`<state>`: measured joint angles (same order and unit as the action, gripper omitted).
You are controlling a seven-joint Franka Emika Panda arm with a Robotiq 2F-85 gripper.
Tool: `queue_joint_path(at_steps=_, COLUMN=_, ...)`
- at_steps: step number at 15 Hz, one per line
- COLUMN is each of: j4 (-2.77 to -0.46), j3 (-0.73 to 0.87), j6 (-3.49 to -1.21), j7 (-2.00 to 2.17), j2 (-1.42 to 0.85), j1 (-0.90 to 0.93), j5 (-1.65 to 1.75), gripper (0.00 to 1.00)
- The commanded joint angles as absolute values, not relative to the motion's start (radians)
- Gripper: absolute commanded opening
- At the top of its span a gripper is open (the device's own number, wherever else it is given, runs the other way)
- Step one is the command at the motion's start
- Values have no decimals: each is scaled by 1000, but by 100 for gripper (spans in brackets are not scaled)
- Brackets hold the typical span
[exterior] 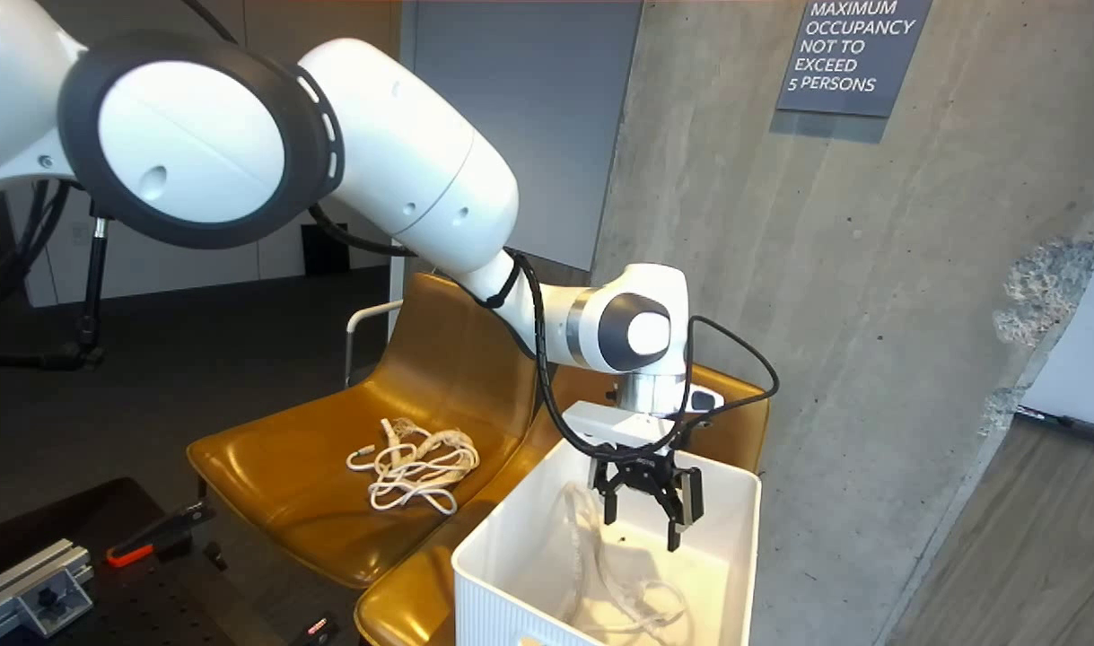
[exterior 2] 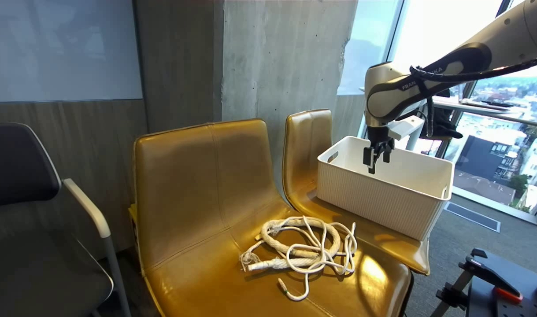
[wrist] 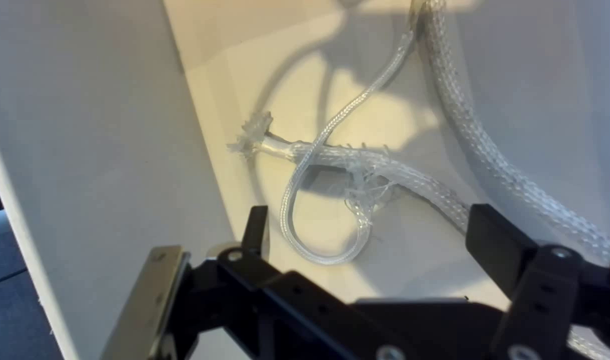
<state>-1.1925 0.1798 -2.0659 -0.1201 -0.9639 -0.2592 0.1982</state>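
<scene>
My gripper (exterior: 643,527) points down inside the upper part of a ribbed white bin (exterior 2: 374,193), its fingers spread wide with nothing between them. On the bin's floor in the wrist view lies a pale braided rope (wrist: 490,150) with a frayed end (wrist: 254,134). A thinner cord (wrist: 286,200) curls in a loop over it. From the wrist, the loop shows between the fingertips, but the rope appears to lie below them, apart. Another bundle of off-white rope (exterior 2: 272,264), thick and thin strands coiled together, rests on a tan chair (exterior 2: 184,185) beside the bin.
The bin stands on a second tan chair (exterior 2: 308,145) near a concrete wall (exterior: 870,314). Its tall sides surround the gripper. A dark table (exterior 2: 524,268) with an orange-marked clamp (exterior 2: 493,277) is nearby. A dark office chair (exterior 2: 21,167) stands at the far side.
</scene>
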Motion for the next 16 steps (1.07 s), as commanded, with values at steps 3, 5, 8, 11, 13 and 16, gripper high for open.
queue_joint_path(at_steps=3, j4=-996, j3=171, j6=-1885, j7=-131, j2=-1090, j1=-306, j5=155, gripper=100)
queue_joint_path(at_steps=5, j4=-978, j3=169, j6=-1853, j7=-115, j2=-1117, j1=-309, j5=147, gripper=100)
queue_joint_path(at_steps=8, j4=-967, j3=148, j6=-1880, j7=-131, j2=-1149, j1=-329, j5=115, gripper=100)
queue_joint_path(at_steps=11, j4=-991, j3=147, j6=-1960, j7=-138, j2=-1173, j1=-336, j5=114, gripper=100)
queue_joint_path(at_steps=13, j4=-1001, j3=150, j6=-2014, j7=-138, j2=-1189, j1=-342, j5=117, gripper=100)
queue_joint_path(at_steps=16, j4=-996, j3=150, j6=-2102, j7=-130, j2=-1216, j1=-347, j5=119, gripper=100)
